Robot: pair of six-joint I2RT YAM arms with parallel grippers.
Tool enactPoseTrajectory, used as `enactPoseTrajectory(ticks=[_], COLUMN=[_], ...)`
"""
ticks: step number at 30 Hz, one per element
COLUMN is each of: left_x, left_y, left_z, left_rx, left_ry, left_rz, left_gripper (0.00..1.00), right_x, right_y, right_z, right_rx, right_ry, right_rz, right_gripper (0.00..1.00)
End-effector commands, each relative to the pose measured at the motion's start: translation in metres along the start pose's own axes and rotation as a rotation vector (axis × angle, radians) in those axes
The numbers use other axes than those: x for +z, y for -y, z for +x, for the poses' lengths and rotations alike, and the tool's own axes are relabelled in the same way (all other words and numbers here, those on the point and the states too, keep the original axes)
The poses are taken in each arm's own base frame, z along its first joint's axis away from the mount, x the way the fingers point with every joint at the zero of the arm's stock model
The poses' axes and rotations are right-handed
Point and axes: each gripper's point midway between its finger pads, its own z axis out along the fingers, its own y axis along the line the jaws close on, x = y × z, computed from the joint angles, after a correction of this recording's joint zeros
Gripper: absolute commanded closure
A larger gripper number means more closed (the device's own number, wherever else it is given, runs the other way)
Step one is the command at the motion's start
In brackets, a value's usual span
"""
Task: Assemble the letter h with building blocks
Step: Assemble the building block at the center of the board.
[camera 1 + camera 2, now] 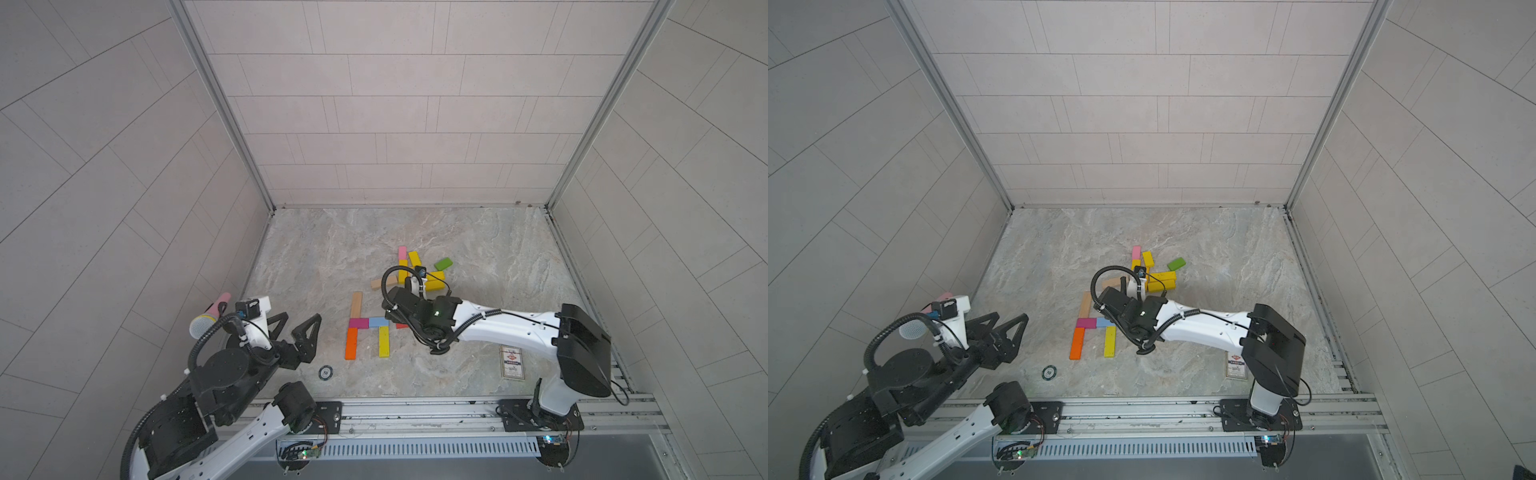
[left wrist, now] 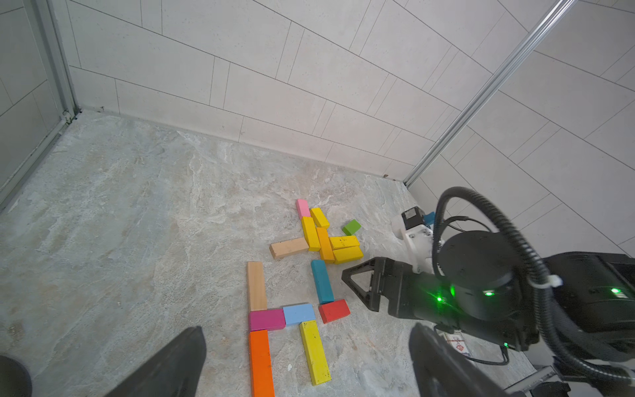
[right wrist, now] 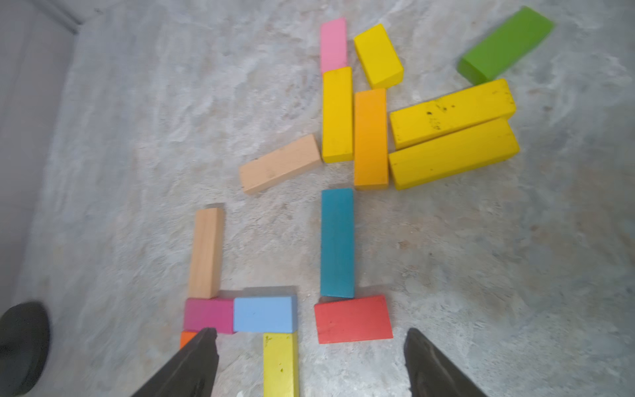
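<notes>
Five building blocks lie joined flat on the marble floor: a plain wood block, magenta, light blue, orange and a yellow one. Just right of them lie a teal block and a red block, mostly hidden under the right arm in both top views. My right gripper stands open just short of the blue and red blocks, holding nothing. My left gripper is open and empty, well left of the blocks.
Loose yellow blocks, a pink block, a green block and a wood block lie behind the right wrist. A microphone lies at the left wall. A poker chip and a card box lie near the front rail.
</notes>
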Motion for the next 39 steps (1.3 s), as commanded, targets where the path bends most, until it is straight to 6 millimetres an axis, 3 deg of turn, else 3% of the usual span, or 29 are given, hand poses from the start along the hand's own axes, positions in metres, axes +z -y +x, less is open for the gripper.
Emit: enactPoseTrajectory(ticks=[1, 4, 8, 15, 39], left_x=[-0.010, -0.010, -0.010, -0.011, -0.010], left_y=[-0.005, -0.004, -0.003, -0.002, -0.003], left_z=[-0.007, -0.008, -0.008, -0.010, -0.012], left_rx=[0.014, 0.010, 0.010, 0.001, 0.010], left_ry=[0.030, 0.036, 0.027, 0.030, 0.030], left_rz=[-0.007, -0.002, -0.003, 0.001, -0.013], left_gripper=[0.00, 0.00, 0.00, 0.00, 0.00], right_x=[-0.001, -0.001, 0.001, 0.020, 0.063], right_y=[-0.019, -0.032, -0.033, -0.011, 0.001], right_z=[0.033, 0.063, 0.091, 0.109, 0.107], right_rx=[-0.103, -0.100, -0.138, -0.103, 0.096], right_ry=[-0.109, -0.207, -0.271, -0.296, -0.320], right_rz=[-0.170, -0.286, -0.284, -0.181, -0.154], right_gripper=[0.13, 0.14, 0.14, 0.14, 0.14])
